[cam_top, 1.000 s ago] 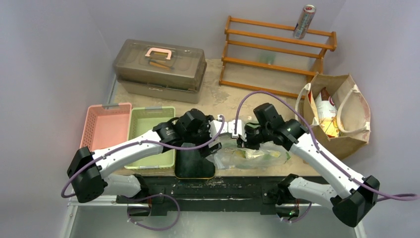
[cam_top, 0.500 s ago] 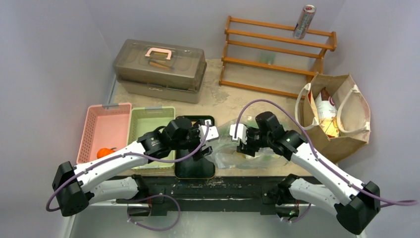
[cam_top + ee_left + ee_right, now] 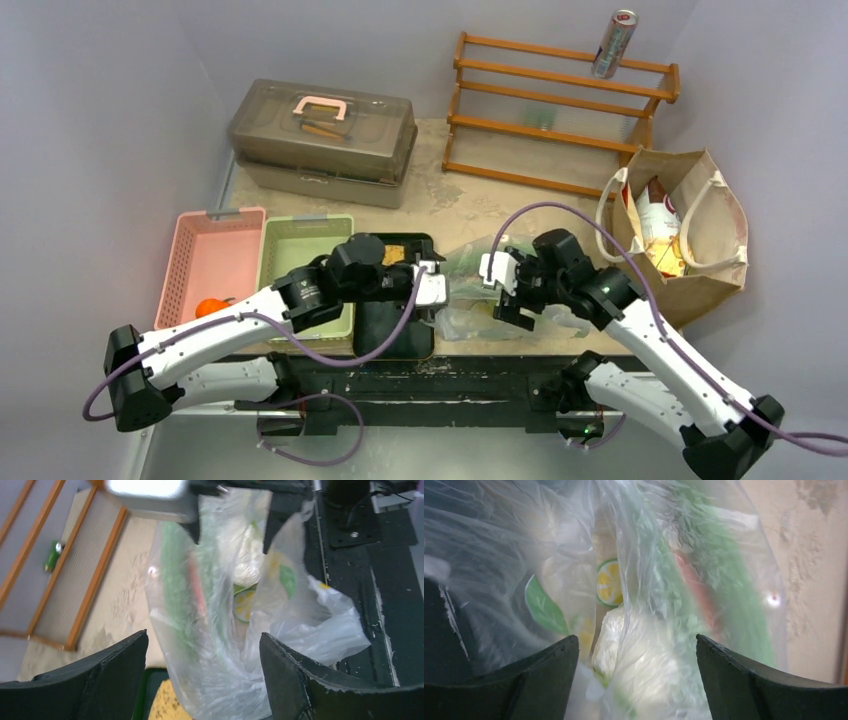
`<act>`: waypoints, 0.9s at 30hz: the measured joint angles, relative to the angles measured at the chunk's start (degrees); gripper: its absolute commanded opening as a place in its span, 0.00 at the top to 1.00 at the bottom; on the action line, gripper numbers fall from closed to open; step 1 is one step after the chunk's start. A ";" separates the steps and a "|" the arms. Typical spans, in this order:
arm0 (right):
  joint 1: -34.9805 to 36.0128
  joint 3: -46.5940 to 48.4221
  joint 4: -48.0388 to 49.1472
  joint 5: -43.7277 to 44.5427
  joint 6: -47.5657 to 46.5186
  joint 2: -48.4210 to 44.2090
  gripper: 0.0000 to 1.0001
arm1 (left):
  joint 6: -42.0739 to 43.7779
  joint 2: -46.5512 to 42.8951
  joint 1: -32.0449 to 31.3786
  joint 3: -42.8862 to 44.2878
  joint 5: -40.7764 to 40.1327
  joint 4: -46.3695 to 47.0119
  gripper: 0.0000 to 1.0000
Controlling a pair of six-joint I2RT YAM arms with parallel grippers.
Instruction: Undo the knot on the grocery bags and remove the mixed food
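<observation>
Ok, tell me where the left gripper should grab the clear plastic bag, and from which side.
Probably best: pinch the clear plastic bag by its loose flap on the near side, not the bulging middle where the food sits. That film stands free of the contents and looks thin enough to pinch. Come from the left, low: the open left gripper faces it.

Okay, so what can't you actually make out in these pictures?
Clear plastic bag: any knot, top view, hidden under left gripper and right gripper.
Food inside it: both wrist views, blurred by crinkled plastic.
Paper bag: lower contents, top view, hidden by its walls.
Lidded case: contents, top view, behind tinted lid.
</observation>
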 measured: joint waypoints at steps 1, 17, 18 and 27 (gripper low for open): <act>-0.35 1.18 -2.05 0.76 0.17 -1.05 0.15 | 1.53 0.13 -1.09 0.00 0.72 0.57 0.22; -0.92 8.92 -20.31 14.10 2.58 -3.82 1.00 | 15.02 10.60 -3.91 -3.50 8.72 1.57 0.68; -0.92 9.33 -20.33 14.73 3.52 -3.02 1.00 | 16.44 10.38 -3.91 -4.11 9.27 0.96 0.69; -3.98 24.00 -17.09 16.11 12.44 3.43 1.00 | 22.36 7.10 -3.91 -7.06 9.44 -3.56 0.66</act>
